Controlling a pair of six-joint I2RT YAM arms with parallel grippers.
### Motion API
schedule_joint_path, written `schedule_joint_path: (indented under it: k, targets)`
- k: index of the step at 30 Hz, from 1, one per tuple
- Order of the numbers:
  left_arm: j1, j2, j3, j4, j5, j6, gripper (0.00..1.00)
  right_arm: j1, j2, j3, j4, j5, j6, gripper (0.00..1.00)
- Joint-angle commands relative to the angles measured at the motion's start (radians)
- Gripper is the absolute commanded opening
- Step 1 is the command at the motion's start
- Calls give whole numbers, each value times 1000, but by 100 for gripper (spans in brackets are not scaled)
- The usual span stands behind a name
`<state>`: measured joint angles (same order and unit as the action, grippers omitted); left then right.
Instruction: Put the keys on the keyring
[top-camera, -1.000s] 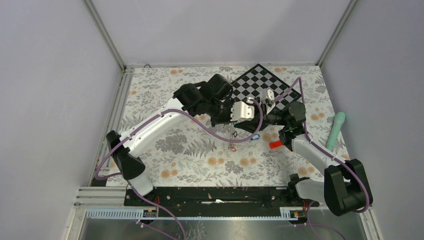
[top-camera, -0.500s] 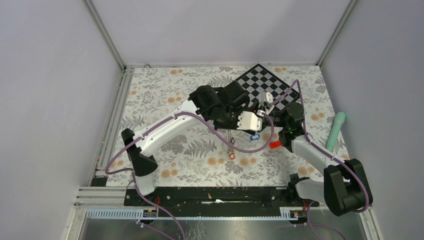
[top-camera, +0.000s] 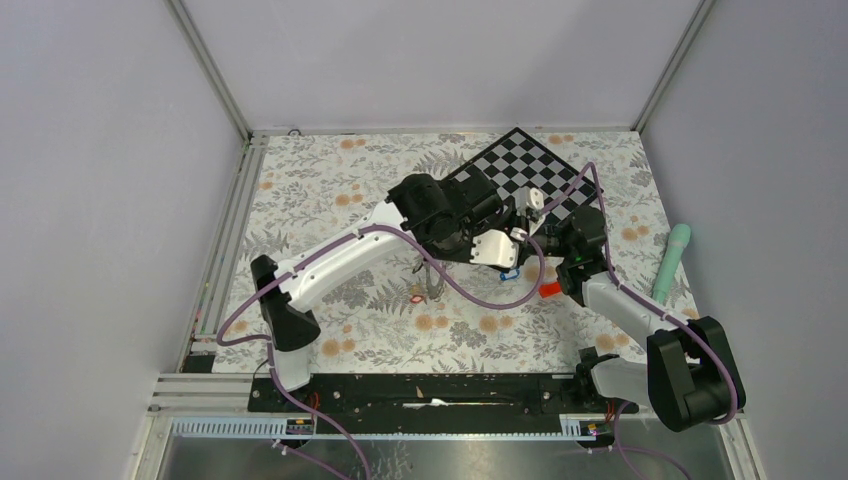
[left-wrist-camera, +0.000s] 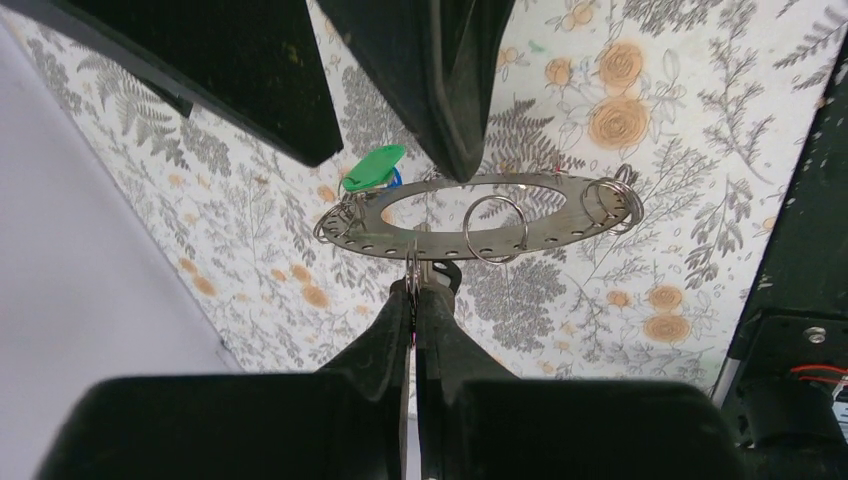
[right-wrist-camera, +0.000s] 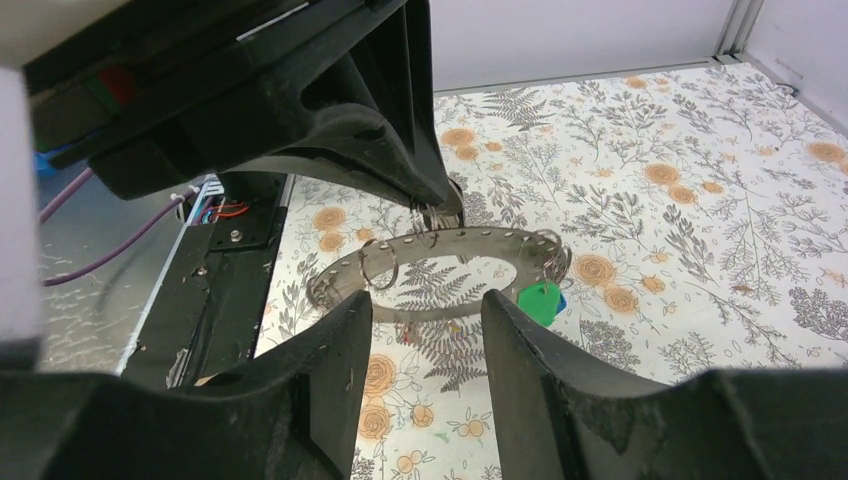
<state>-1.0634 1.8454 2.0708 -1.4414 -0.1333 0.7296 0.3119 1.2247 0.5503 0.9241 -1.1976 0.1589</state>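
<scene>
The left gripper (left-wrist-camera: 414, 292), fingers pressed shut, pinches a wire loop (left-wrist-camera: 413, 266) at the keyring's (left-wrist-camera: 560, 215) near rim, a green-tagged key (left-wrist-camera: 370, 165) already hanging beyond them; the right gripper (right-wrist-camera: 422, 302) gapes half open, gripping nothing visible, a blue-tagged key (top-camera: 510, 272) seemingly threaded too.

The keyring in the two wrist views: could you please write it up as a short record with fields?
keyring: flat grey ring, holes along its rim, held above the tablecloth
left gripper: shut on the keyring's near rim, at a small wire loop
right gripper: jaws apart at the opposite rim; contact unclear
hanging at one end: green-tagged key, blue tag peeking out behind it
also on the rim: small wire loops
nearby on the table: red block
</scene>
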Motion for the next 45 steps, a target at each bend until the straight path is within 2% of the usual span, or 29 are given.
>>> schedule_joint_path:
  k: [1,6,12,21,28,35,36,40,45]
  targets:
    - [-5,-63,12,107,96,-4,0,18,3,0,32,-4,-17,51]
    - [9,-86,-17,165,214,-28,0,23,-1,-2,69,0,15,51]
    - [29,-98,-42,198,256,-42,0,23,-3,-2,75,1,21,47]
    - [43,-95,-49,215,284,-59,0,24,0,1,79,0,28,26]
    - [64,-98,-48,237,317,-74,0,26,0,6,89,-3,37,0]
    - [123,-111,-47,257,436,-82,0,23,-8,18,109,-2,51,0]
    - [137,-120,-52,258,467,-74,4,23,-11,22,109,-7,53,0]
    - [207,-182,-106,288,588,-24,37,14,-20,43,122,-32,82,0]
    - [297,-285,-216,387,722,24,55,7,-27,48,156,-55,122,0]
